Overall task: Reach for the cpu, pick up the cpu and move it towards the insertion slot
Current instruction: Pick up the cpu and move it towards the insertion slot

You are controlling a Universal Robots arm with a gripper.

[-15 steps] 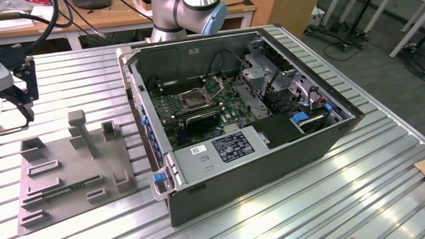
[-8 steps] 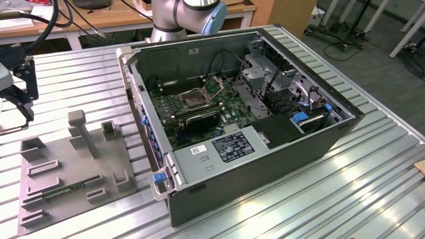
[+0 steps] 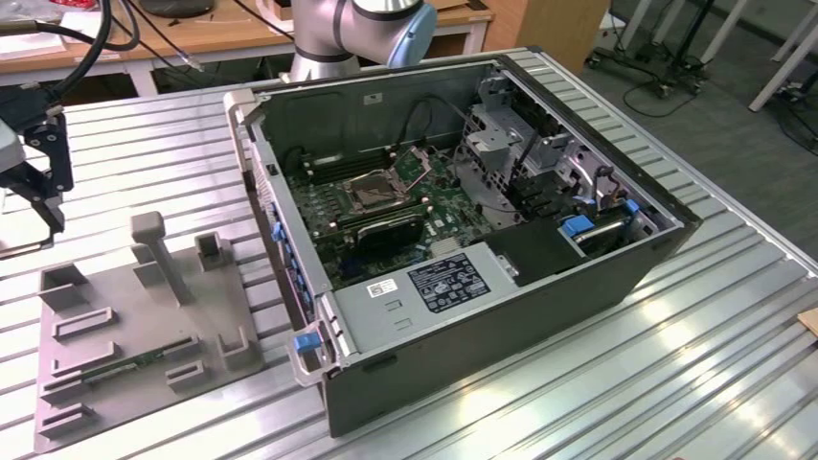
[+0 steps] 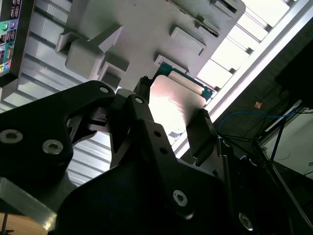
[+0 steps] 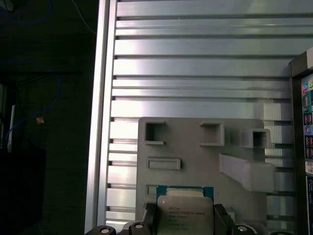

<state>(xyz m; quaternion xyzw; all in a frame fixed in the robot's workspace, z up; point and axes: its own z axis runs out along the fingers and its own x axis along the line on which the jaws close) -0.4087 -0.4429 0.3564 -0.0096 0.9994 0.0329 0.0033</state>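
I hold one cpu: my gripper is clenched on it, with one of my two black fingers pressed to each of two opposite edges. In the second wrist view the cpu shows its pale metal top and a thin green rim between those fingers. It hangs above the single grey fixture plate, clear of its surface.

In the first wrist view I count three square open pockets in a row on that plate, one flat rectangular frame and one tall slanted post. In the exterior view one green memory stick lies in the plate at its near side.

There is one insertion slot, a shiny square frame on the green board inside the one open computer case, well apart from me. My gripper sits at the exterior view's left edge, over the slatted table. Between me and the slot stands the case's grey side wall. Black cables arc over the board on the slot's far side, and one labelled power supply lies on its near side.
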